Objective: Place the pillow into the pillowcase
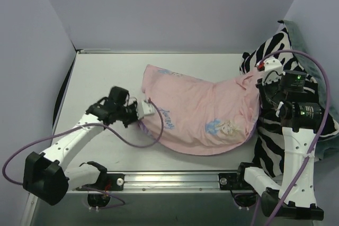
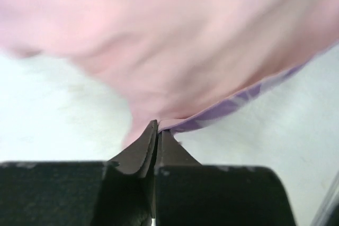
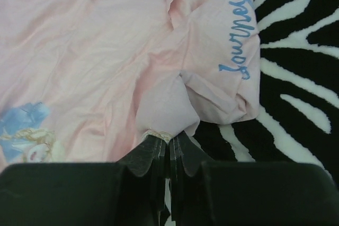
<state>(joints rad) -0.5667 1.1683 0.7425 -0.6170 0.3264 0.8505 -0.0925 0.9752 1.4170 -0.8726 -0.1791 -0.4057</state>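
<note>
The pillowcase (image 1: 201,115) lies across the middle of the table (image 1: 106,78). Its long axis runs left to right through the overhead frame, with the right end a little higher than the left. The pale pink side faces up, and the cloth is creased and mounded. I cannot tell what fills it.

A faded blonde cartoon girl shows at its lower right, and blue script shows near its left edge.

The left gripper (image 1: 146,108) sits at the case's left edge with its fingers pressed together. Its wrist camera shows the fingertips (image 2: 157,130) closed on the hem. That view is blurred, but it shows a purple strip (image 2: 238,101) under the pink.

The right gripper (image 1: 259,86) is at the case's right end, where the cloth meets the zebra blanket (image 1: 273,46) along the right side of the frame. Its wrist camera shows the fingers (image 3: 169,142) closed tight on a bunched fold of pink cloth. In that view I can read "Journey" in blue at the upper right. The girl sits at the lower left, and the blanket's black and white stripes (image 3: 296,78) fill the right of the picture.
</note>
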